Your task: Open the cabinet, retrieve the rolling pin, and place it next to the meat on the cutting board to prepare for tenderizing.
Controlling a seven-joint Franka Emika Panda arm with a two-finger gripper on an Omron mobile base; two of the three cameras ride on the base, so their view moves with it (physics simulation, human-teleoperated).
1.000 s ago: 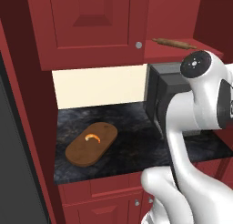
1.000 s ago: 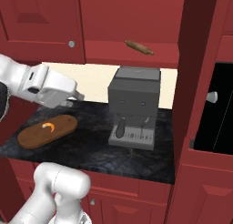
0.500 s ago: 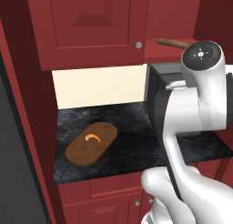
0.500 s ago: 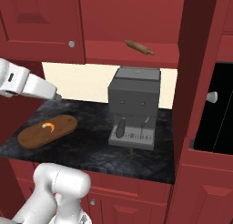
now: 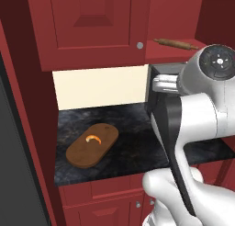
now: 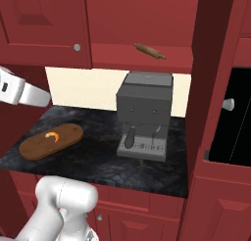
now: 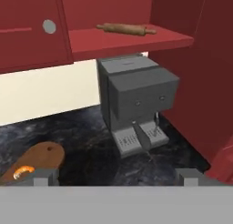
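The cabinet [image 5: 87, 23] has its left door shut, and its right half stands open. On the open shelf lies the rolling pin [image 5: 176, 43] [image 6: 150, 51] [image 7: 126, 29], brown and slim. Lower left on the dark counter sits the oval cutting board [image 5: 103, 147] [image 6: 37, 147] [image 7: 43, 155] with the small orange meat [image 5: 93, 138] [image 6: 52, 135] [image 7: 22, 171] on it. My gripper [image 7: 117, 178] is open and empty. It hangs well back from the shelf, facing the counter, with the rolling pin up ahead.
A grey coffee machine [image 6: 144, 112] [image 7: 136, 100] stands on the counter right under the rolling pin's shelf. A tall red panel [image 6: 215, 63] walls off the right side, with a black appliance [image 6: 230, 117] beyond it. Low red drawers [image 6: 122, 201] run under the counter.
The arm has swung: its wrist has risen and come nearer in the left base view, and it has drawn back to the left edge of the right base view. The jaws stay open.
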